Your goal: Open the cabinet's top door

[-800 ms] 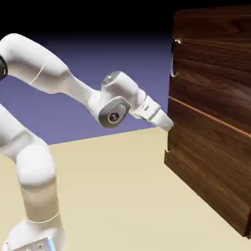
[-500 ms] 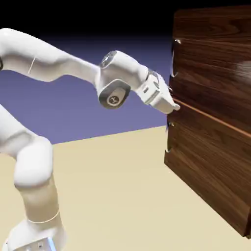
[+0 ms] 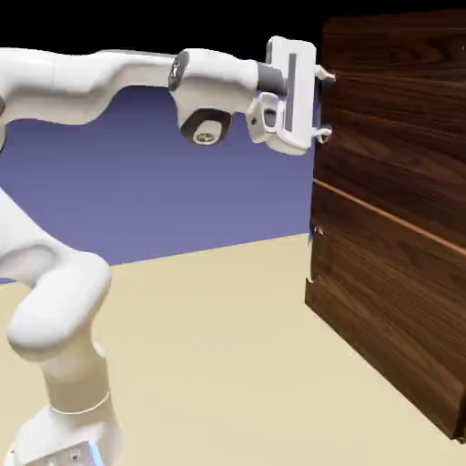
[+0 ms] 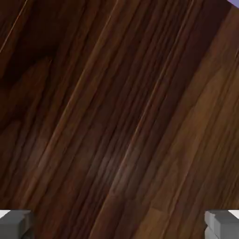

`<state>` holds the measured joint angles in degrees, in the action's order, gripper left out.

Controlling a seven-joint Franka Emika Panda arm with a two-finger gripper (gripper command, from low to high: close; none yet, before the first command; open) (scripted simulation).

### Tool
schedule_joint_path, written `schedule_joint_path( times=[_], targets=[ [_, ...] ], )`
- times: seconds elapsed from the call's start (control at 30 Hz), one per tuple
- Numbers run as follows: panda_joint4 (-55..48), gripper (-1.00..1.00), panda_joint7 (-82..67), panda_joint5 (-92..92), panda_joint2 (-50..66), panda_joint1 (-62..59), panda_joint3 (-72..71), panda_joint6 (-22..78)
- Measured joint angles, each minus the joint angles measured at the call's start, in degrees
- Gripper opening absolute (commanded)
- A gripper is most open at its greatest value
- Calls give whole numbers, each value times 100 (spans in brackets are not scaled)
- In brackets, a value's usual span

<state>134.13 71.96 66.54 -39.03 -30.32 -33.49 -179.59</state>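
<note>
1. The cabinet stood on the table at the exterior view's right, its dark grain running up almost to the frame's top.
2. The top door was the upper panel, lying flush with the cabinet's front.
3. The hand was level at that door's near edge, its fingers spread wide, one above the other, holding nothing.
4. The door's handle seemed to lie between the fingers, though it was hidden.
5. The hand view was filled with wood grain, with the grey fingertips far apart in its bottom corners.
</note>
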Motion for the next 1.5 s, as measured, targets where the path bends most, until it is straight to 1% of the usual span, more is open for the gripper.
schedule_joint_path(
  times=[1.23, 1.3, 1.47, 1.5],
  targets=[
    [-3725, 0, 4091, 9226, -883, -4299, -4644, -775],
    [-3730, 0, 4095, 9236, -884, -4304, -4650, -775],
    [-4555, 0, 4109, 9166, -750, -5333, -5377, -844],
    [-4716, -100, 4111, 9152, -724, -5534, -5519, -858]
  ],
)
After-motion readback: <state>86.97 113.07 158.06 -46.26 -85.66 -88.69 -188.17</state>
